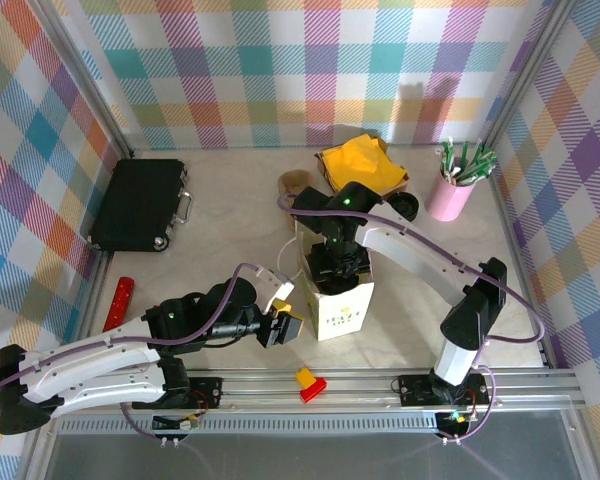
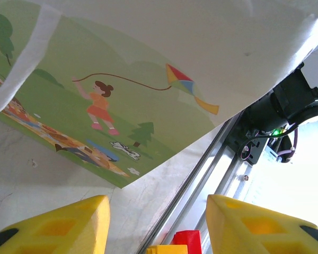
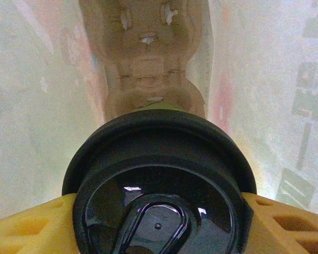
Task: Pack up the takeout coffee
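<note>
Pinching a black-lidded green paper cup [image 3: 159, 180] inside the white bag [image 1: 342, 318] are the right jaws — left jaws gape empty.

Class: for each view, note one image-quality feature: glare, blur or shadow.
Top external view: sharp, evenly lit, faint shadow on the back wall above the pink straw cup. Left wrist view: kite print on the bag crisp; lower right corner washed out white. Right wrist view: white glints on the black lid; bag interior beyond it hazy.
</note>
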Available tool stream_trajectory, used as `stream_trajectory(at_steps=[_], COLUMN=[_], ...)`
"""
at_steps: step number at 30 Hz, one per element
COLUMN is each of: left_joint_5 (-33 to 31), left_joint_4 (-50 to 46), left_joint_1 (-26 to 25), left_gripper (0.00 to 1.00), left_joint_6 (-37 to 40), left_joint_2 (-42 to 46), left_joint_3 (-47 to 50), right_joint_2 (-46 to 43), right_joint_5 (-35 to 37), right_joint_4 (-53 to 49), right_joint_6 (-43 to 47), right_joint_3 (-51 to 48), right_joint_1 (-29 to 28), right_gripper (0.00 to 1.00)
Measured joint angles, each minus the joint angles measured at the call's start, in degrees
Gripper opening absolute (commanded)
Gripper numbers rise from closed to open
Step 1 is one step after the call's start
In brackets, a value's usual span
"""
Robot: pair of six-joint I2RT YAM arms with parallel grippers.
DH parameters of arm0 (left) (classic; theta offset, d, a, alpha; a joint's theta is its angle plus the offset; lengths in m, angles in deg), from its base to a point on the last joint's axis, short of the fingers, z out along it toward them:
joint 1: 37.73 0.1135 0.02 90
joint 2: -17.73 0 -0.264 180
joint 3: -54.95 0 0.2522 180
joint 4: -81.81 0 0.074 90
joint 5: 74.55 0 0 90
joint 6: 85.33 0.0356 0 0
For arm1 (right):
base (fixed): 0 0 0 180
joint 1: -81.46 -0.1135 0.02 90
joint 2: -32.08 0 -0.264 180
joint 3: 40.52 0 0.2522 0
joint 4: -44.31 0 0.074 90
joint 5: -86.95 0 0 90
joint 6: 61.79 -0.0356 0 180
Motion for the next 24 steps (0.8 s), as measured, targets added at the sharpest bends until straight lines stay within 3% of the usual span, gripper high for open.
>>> stream_trajectory(at_steps=[24], left_joint_5=[1.5], left_joint_4=[0.5], left_joint_1=[0.0], left_gripper=[0.51], left_joint_6=[0.0], left_joint_2=[-2.4], left_joint_3=[0.0], right_joint_2=[0.3], right_joint_5=[0.0], right_joint_4=[2.8], right_joint_6=[-0.2], right_joint_3=[-4.4], right_joint_1=[0.0], right_gripper=[0.57])
